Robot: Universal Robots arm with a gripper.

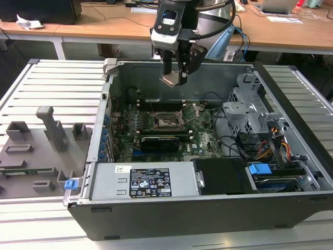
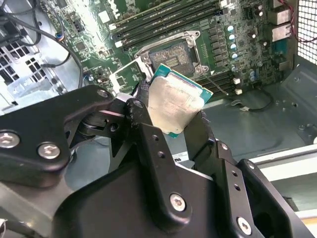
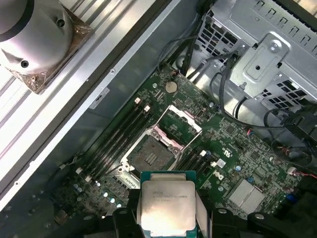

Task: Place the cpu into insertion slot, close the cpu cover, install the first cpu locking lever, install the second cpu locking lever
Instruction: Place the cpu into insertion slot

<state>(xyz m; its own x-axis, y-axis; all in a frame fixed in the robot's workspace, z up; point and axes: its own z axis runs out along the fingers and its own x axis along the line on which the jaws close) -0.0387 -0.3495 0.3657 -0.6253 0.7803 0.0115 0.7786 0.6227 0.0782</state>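
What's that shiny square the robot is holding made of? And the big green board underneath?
The cpu top looks like metal: dull silvery, brushed sheen, on a thin green-edged base. The motherboard looks like rigid green circuit-board laminate, probably fibreglass, with a glossy coating.

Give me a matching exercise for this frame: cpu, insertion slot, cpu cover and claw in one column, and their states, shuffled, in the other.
Things:
1. cpu
2. insertion slot
3. cpu cover
4. claw

States:
A. swung open, off the slot
B. gripping something
C. held in the air above the green board
D. uncovered and empty

Pairs: 1-C, 2-D, 3-A, 4-B
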